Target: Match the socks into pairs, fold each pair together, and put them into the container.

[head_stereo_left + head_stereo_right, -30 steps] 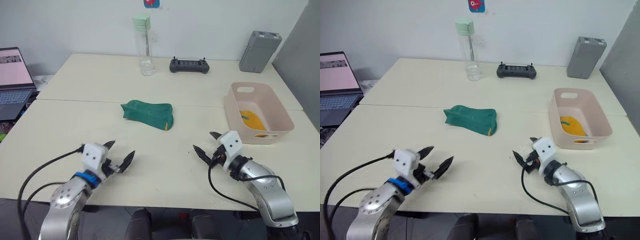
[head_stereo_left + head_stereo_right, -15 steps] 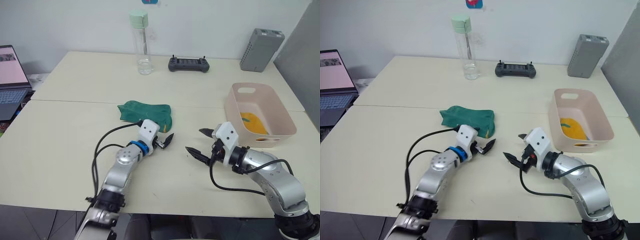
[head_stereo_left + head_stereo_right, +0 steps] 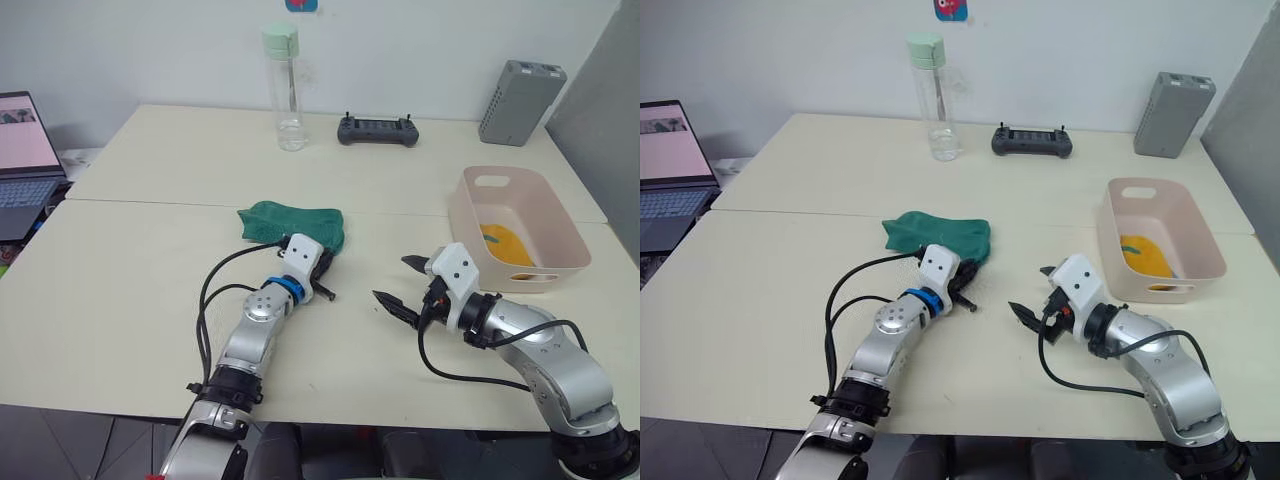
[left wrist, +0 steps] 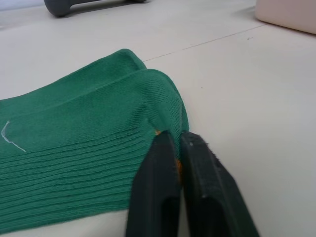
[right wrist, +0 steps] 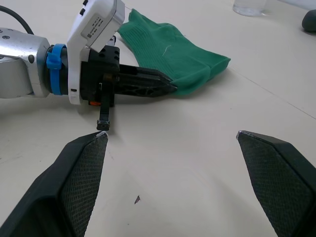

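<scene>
Already the left gripper (image 4: 178, 148) had pinched shut on the edge of the dark green socks (image 3: 290, 223), limp, light knit lying well left of the container (image 3: 560, 240), while the right gripper (image 3: 405, 282) hung wide open, holding nothing.

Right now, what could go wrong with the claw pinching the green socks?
The left claw pinches just the edge of the green socks, so they might slip out, or only one sock might lift. The right claw waits open close by, so the two could bump. The pink container is some way off, so a loose pinch could drop them.
</scene>
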You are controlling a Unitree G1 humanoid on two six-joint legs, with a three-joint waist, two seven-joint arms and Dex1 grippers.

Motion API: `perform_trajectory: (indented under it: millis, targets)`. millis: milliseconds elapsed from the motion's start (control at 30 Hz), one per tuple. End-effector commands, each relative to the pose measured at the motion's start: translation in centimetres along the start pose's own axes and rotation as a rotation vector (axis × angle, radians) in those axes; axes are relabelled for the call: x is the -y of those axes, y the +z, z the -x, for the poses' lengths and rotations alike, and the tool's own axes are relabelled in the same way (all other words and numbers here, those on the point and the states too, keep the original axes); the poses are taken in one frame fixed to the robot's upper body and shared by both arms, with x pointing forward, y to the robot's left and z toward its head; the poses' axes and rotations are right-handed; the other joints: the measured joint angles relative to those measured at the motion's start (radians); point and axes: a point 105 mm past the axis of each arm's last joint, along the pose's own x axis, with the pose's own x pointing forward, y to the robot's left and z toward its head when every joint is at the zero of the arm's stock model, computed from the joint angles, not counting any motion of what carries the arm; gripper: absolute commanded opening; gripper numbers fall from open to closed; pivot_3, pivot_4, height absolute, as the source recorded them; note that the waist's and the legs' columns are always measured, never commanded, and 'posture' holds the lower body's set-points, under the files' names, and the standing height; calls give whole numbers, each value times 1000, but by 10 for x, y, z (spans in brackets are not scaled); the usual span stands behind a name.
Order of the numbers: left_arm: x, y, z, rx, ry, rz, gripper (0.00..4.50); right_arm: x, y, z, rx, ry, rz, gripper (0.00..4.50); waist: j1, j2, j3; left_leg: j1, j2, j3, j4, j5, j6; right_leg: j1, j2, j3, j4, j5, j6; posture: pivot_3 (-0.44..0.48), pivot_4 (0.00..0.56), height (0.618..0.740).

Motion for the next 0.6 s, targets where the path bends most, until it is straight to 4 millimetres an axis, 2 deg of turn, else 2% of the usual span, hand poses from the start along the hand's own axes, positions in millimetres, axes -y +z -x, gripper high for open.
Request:
perform_trajectory:
  millis: [33, 133, 267, 333, 433, 600]
  targets:
    - [-7, 18, 2, 63, 23, -7, 17, 0, 14, 2, 52, 2, 31, 4500, -1, 0, 0, 0, 0, 0, 0, 0, 0, 0, 0, 0, 0, 0, 0, 0, 150, 740]
    - [-8, 27, 13, 102, 3, 18, 17, -2, 15, 0, 60, 17, 29, 4500, -5, 0, 0, 0, 0, 0, 0, 0, 0, 0, 0, 0, 0, 0, -1, 0, 150, 740]
    - [-1, 40, 43, 130, -97, 23, 17, -3, 19, 0, 74, 31, 28, 4500, -11, 0, 0, 0, 1, 0, -3, 0, 0, -1, 0, 0, 0, -1, -2, 0, 150, 740]
    - [11, 43, 60, 106, -197, 42, 17, -4, 22, 1, 86, 44, 25, 4500, -11, 0, 0, 0, 1, 0, -5, 0, 0, -1, 0, 0, 0, -1, -3, 0, 150, 740]
    - [32, 36, 76, 23, -326, -2, 17, -11, 25, 4, 83, 119, 23, 4500, -10, 0, 0, 0, 1, 0, -5, 0, 0, -1, 0, -1, 0, -2, -3, 0, 150, 740]
    - [76, 30, 71, -40, -516, 65, 17, -18, 27, 15, 42, 211, 21, 4500, 0, -1, 1, 0, -1, 1, -3, 0, 0, 0, -2, 0, -1, -5, -8, 0, 150, 740]
